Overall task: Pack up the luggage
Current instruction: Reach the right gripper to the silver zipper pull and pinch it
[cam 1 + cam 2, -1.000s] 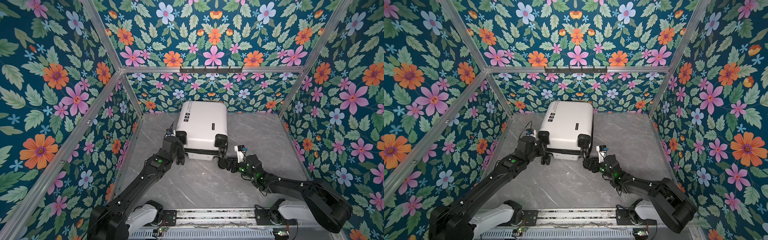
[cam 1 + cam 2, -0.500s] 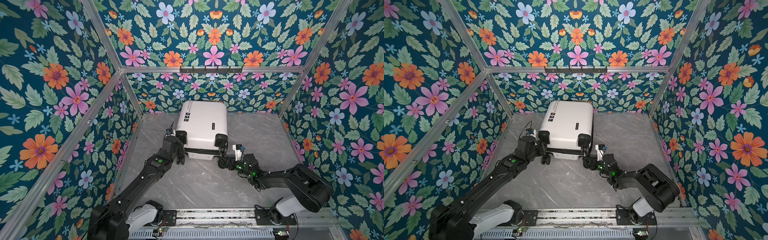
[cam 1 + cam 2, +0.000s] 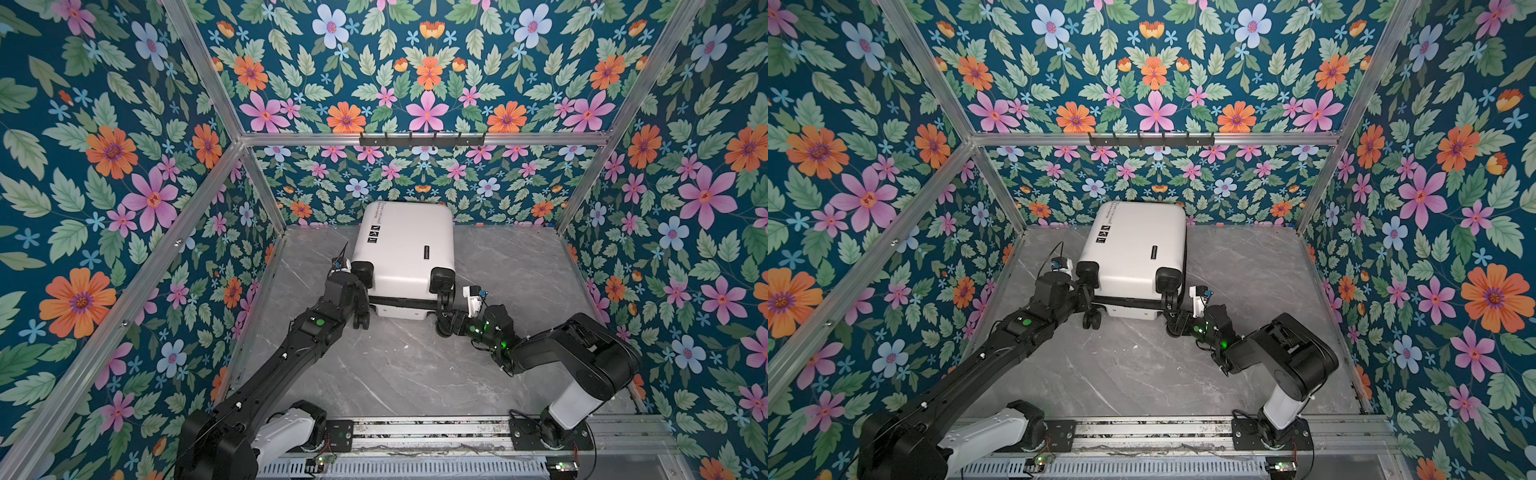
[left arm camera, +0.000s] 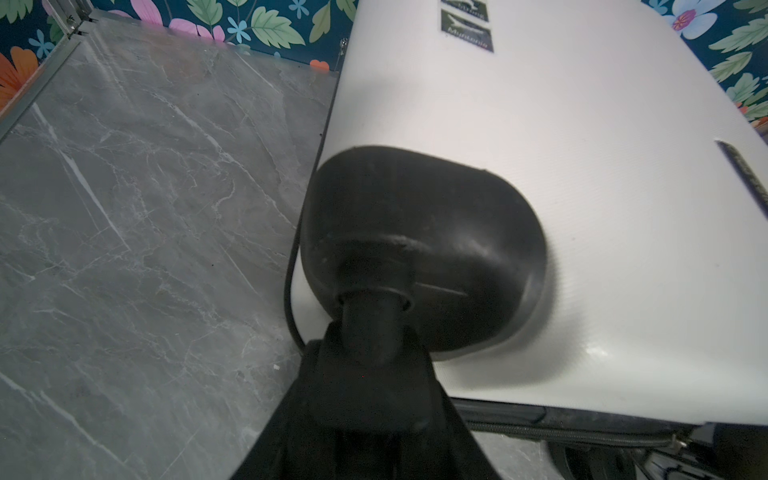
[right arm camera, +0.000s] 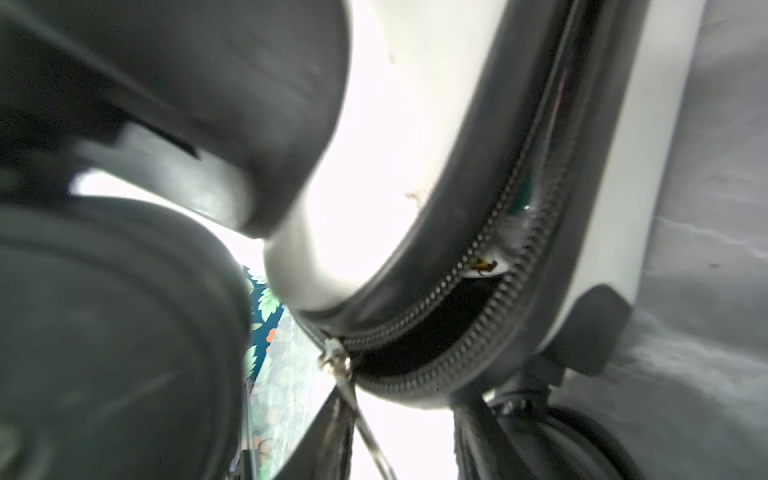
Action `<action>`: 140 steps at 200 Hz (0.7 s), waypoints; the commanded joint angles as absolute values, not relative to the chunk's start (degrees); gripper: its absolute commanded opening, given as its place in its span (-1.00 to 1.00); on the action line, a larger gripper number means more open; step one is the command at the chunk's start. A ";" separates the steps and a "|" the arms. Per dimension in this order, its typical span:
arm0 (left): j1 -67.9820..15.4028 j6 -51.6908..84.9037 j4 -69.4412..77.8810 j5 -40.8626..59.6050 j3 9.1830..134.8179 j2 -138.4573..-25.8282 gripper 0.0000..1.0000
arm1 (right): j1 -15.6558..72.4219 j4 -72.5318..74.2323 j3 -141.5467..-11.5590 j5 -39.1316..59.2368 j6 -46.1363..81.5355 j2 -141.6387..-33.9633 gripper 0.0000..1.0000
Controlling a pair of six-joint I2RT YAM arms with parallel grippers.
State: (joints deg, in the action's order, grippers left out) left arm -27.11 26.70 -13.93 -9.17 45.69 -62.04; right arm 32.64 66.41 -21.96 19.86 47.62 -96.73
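Observation:
The white luggage point(image 3: 409, 245) point(image 3: 1133, 245) lies flat at the back middle of the table, wheels toward the front. My left gripper point(image 3: 356, 296) point(image 3: 1084, 296) point(image 4: 370, 374) is shut on the black wheel stem point(image 4: 368, 328) under the near-left wheel housing point(image 4: 419, 232). My right gripper point(image 3: 445, 323) point(image 3: 1173, 321) point(image 5: 401, 415) is low at the near-right corner. Its fingers stand apart there, with the metal zipper pull point(image 5: 360, 415) lying against one finger. The slider point(image 5: 334, 360) sits at the end of a stretch of unzipped zipper point(image 5: 436, 328).
The grey marble tabletop point(image 3: 399, 374) is closed in by floral walls on three sides. A black hook rail point(image 3: 422, 139) hangs on the back wall. The arms' metal mounting rail point(image 3: 415, 432) runs along the front edge.
The right arm's elbow has risen and folded back, while its gripper stayed at the luggage's near-right corner and its fingers came closer together. The left arm and the luggage have not moved.

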 commanded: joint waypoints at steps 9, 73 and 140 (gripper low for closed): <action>-26.89 28.56 -16.31 -12.58 45.73 -62.14 -1.00 | 32.70 72.83 -21.61 20.33 49.13 -97.34 -0.25; -26.89 28.65 -16.17 -12.59 45.58 -62.17 -1.00 | 32.69 70.31 -21.19 20.34 49.05 -92.16 -0.35; -26.89 28.83 -15.91 -12.30 45.30 -62.14 -1.00 | 32.64 68.63 -21.77 20.52 48.64 -92.17 -0.48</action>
